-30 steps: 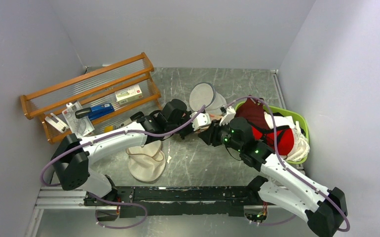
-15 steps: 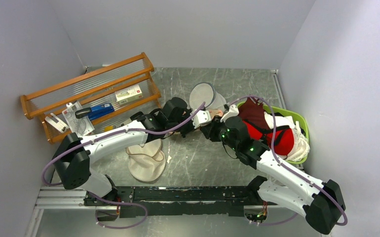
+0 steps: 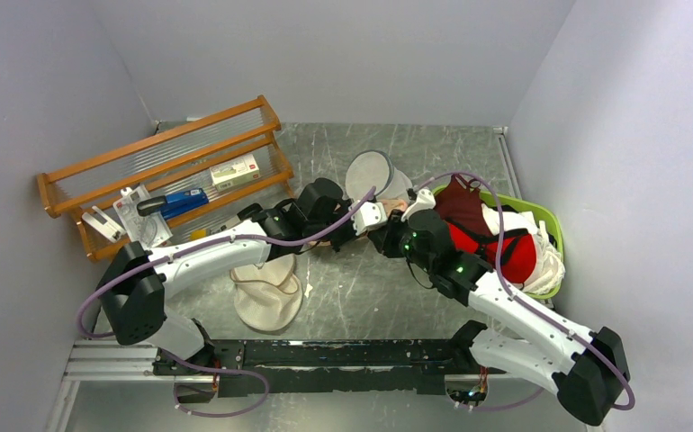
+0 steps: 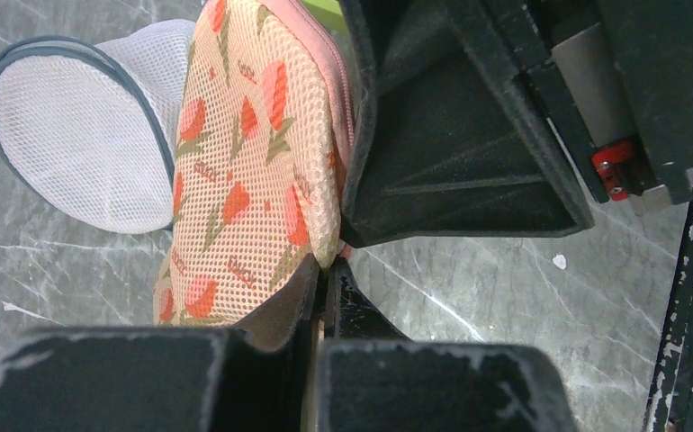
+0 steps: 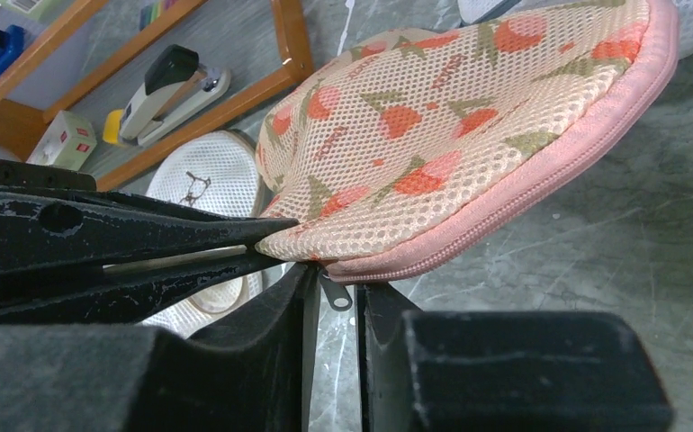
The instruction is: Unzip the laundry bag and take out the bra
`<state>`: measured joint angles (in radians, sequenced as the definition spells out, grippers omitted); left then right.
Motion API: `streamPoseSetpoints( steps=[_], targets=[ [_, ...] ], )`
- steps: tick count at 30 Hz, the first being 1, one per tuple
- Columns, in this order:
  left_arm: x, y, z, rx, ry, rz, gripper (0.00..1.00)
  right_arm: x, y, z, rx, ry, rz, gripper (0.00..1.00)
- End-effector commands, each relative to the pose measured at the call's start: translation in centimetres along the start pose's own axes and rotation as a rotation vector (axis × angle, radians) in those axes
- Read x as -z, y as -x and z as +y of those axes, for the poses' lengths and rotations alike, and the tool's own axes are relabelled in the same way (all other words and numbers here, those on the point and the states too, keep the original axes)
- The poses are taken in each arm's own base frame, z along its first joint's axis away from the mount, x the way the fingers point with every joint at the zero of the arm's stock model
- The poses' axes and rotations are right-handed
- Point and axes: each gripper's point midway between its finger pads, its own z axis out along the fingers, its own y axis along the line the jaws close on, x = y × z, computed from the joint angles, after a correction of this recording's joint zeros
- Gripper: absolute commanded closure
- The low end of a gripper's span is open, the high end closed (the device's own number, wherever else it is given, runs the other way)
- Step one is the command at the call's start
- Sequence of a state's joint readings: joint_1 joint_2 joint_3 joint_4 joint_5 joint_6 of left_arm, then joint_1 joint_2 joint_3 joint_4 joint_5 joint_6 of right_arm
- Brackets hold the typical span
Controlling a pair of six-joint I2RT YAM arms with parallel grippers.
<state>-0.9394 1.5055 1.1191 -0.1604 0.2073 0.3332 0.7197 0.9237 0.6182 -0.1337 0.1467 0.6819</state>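
**Grey marbled desk: both tools meet at one end of the laundry bag**

The laundry bag is held up above the middle of the grey marbled desk point(image 4: 469, 288) surface, between the two arms. The bag is pale pink padded mesh printed with red-orange flowers, and its pink zipper rim runs shut along the edge that shows. The zipper pull point(image 5: 334, 292) hangs from the near end.

The left tool point(image 4: 320, 270) is pressed together on that same end, pinching the bag's edge between its fingers. The right tool point(image 5: 334, 279) sits right under the end with its jaws narrowly spread. The pull hangs in the gap between them, with a sliver of space on either side.

Just beside the bag, at its other end, lies a round white mesh pouch point(image 4: 82, 144) with a dark rim. A cream mesh bag point(image 5: 203, 184) bearing a black glasses mark lies on the desk nearer the arm bases. Behind it stands a wooden rack point(image 3: 163, 144) holding a stapler point(image 5: 176, 81). To the right, a green basket point(image 3: 550, 220) holds red and maroon garments.
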Motion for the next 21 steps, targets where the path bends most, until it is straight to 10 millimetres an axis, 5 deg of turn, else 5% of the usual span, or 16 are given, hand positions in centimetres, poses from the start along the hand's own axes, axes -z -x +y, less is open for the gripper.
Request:
streamPoseSetpoints(
  steps=[1, 8, 21],
  targets=[
    [0.36, 1.18, 0.58, 0.006, 0.012, -0.020, 0.93, 0.31, 1.03, -2.13, 0.057, -0.119, -0.021, 0.77],
    [0.35, 1.14, 0.58, 0.006, 0.013, -0.018, 0.93, 0.76, 1.18, -2.12, 0.065, -0.108, -0.034, 0.71],
    [0.24, 1.00, 0.50, 0.008, 0.008, -0.014, 0.93, 0.68, 0.86, -1.40, 0.085, -0.057, -0.024, 0.82]
  ],
)
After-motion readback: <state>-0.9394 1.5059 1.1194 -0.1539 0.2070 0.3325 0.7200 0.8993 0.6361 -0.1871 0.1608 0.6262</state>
